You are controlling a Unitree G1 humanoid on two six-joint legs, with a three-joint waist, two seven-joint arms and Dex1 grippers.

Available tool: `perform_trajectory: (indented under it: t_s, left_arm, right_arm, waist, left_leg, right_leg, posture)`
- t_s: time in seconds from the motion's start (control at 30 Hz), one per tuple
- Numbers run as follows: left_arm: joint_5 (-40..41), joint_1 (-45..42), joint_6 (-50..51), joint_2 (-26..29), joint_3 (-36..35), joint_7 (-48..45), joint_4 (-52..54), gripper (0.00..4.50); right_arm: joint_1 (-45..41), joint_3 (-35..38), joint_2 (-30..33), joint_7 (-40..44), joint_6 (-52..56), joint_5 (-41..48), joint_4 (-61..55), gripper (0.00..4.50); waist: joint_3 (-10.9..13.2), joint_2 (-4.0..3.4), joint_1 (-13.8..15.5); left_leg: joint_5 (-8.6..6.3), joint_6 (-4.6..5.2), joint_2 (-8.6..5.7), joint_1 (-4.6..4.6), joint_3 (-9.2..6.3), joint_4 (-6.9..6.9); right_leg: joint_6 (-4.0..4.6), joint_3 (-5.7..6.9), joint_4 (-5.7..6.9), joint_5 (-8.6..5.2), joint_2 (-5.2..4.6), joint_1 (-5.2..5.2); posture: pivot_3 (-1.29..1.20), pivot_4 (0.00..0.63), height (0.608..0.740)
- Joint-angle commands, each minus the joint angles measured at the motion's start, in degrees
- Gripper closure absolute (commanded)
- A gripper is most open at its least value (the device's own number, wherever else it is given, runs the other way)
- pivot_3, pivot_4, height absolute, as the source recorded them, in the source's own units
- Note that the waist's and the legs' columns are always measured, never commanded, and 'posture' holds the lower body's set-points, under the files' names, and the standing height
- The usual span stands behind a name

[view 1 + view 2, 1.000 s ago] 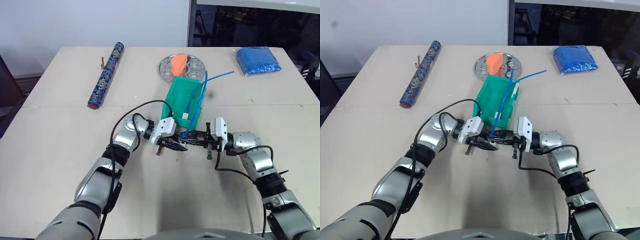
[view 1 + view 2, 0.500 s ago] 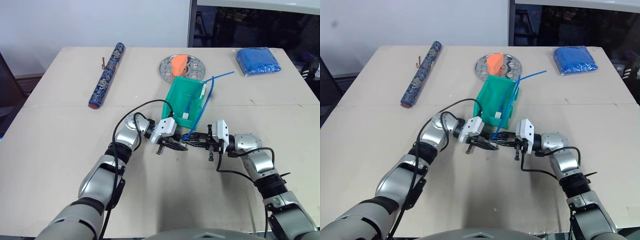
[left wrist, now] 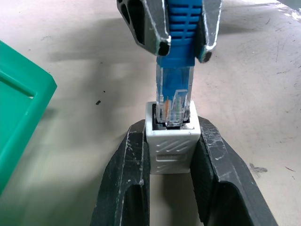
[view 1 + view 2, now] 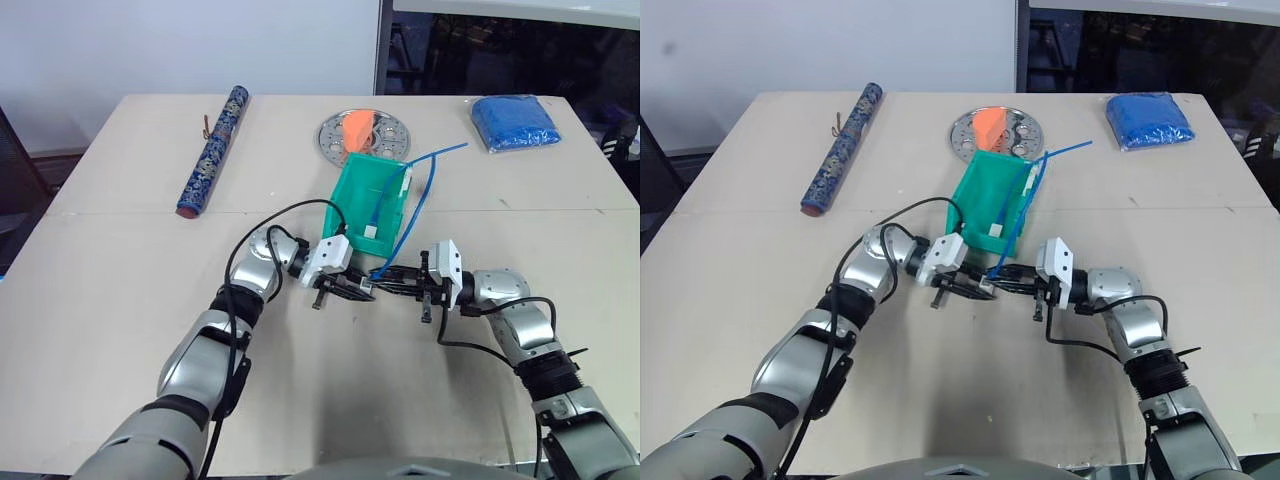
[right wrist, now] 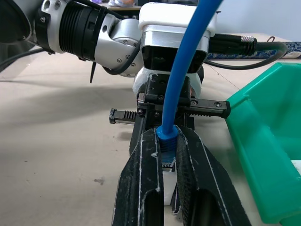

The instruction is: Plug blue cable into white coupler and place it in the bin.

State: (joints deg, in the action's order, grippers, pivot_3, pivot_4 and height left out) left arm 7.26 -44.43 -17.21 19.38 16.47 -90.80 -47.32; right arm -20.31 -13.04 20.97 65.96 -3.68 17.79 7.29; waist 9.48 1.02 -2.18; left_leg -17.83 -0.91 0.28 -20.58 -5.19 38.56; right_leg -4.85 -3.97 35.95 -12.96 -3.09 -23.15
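My left gripper (image 3: 170, 125) is shut on the white coupler (image 3: 170, 147), its dark socket facing the right gripper. My right gripper (image 3: 184, 50) is shut on the blue boot of the blue cable (image 5: 186, 61), just behind the clear plug (image 3: 173, 102). The plug's tip sits inside the socket's mouth, and most of the plug stands outside it. Both grippers meet low over the table, just in front of the green bin (image 4: 352, 196). From there the cable (image 4: 415, 200) arcs up over the bin's right side.
Inside the bin lies another blue cord with a white block (image 4: 371, 228). Behind the bin is a round metal plate (image 4: 385, 135) carrying an orange piece. A folded blue cloth (image 4: 515, 121) lies far right, and a patterned roll (image 4: 212, 150) lies far left.
The cable's loose length has swayed slightly above the bin. Both grippers keep their grips in about the same place.
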Motion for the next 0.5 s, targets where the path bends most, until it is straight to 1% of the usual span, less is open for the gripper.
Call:
perform_trajectory:
  t_s: [0.03, 0.13, 0.27, 0.33, 0.4, 0.43, 0.5]
  left_arm:
    - [-0.7, 1.2, 1.6, -1.2, 0.4, 0.5, 0.8, 3.93]
    - [-0.6, 1.7, 2.5, -1.3, 0.2, 0.6, 1.7, 3.93]
    - [-0.4, 2.2, 3.9, -1.4, -0.2, 0.6, 2.8, 3.93]
    - [-0.5, 2.4, 4.3, -1.5, -0.3, 0.6, 3.2, 3.93]
    - [-0.6, 2.5, 4.6, -1.5, -0.3, 0.6, 3.6, 3.93]
    - [-0.6, 2.6, 4.7, -1.5, -0.3, 0.5, 3.8, 3.93]
    - [-0.7, 3.0, 5.1, -1.3, -0.3, 0.6, 4.5, 3.93]
  right_arm:
    - [1.2, -3.6, 0.5, -2.7, 4.4, -5.3, 0.7, 4.5]
    - [1.4, -5.5, 0.6, -4.1, 8.2, -6.7, 1.2, 4.5]
    - [1.1, -7.4, 0.6, -4.5, 11.7, -7.6, 3.0, 4.5]
    - [0.7, -8.5, 0.5, -4.4, 15.2, -7.9, 4.2, 4.5]
    - [0.6, -9.5, 0.4, -3.0, 14.4, -8.4, 6.0, 4.5]
    - [0.5, -8.1, -1.0, -3.1, 12.3, -6.8, 6.3, 4.5]
    - [-0.3, -3.4, -4.5, -4.3, 13.4, -0.4, 4.1, 4.5]
  waist:
    - [-0.1, 0.01, 0.0]
    - [-0.4, -0.01, 0.0]
    - [-0.5, 0.0, -0.1]
    - [-0.7, -0.01, -0.2]
    - [-0.9, -0.02, -0.3]
    - [-1.0, -0.03, -0.3]
    - [-1.0, -0.03, -0.3]
  left_leg:
    - [0.0, 0.0, 0.0, 0.01, 0.0, 0.0]
    - [0.0, 0.01, 0.0, 0.1, -0.01, 0.0]
    - [-0.03, 0.05, 0.0, 0.64, 0.0, -0.05]
    - [-0.03, 0.05, 0.02, 0.77, 0.0, -0.08]
    - [-0.03, 0.05, 0.05, 0.82, -0.01, -0.11]
    - [-0.03, 0.05, 0.06, 0.82, -0.02, -0.12]
    - [-0.03, 0.05, 0.08, 0.84, -0.02, -0.14]
  right_leg:
    - [0.0, 0.0, 0.01, 0.0, 0.0, 0.0]
    - [0.0, 0.0, 0.06, 0.0, 0.01, 0.06]
    - [0.0, 0.0, 0.01, -0.02, 0.02, 0.68]
    - [0.0, 0.0, 0.01, -0.02, 0.04, 0.76]
    - [0.01, -0.01, 0.02, -0.02, 0.08, 0.76]
    - [0.01, 0.0, 0.02, -0.02, 0.09, 0.76]
    - [0.01, -0.01, 0.02, -0.03, 0.12, 0.76]
  posture:
    - [0.0, 0.15, 0.74]
    - [0.0, 0.15, 0.74]
    - [0.0, 0.15, 0.74]
    - [0.0, 0.15, 0.74]
    - [0.0, 0.15, 0.74]
    - [0.0, 0.15, 0.74]
    - [0.0, 0.15, 0.74]
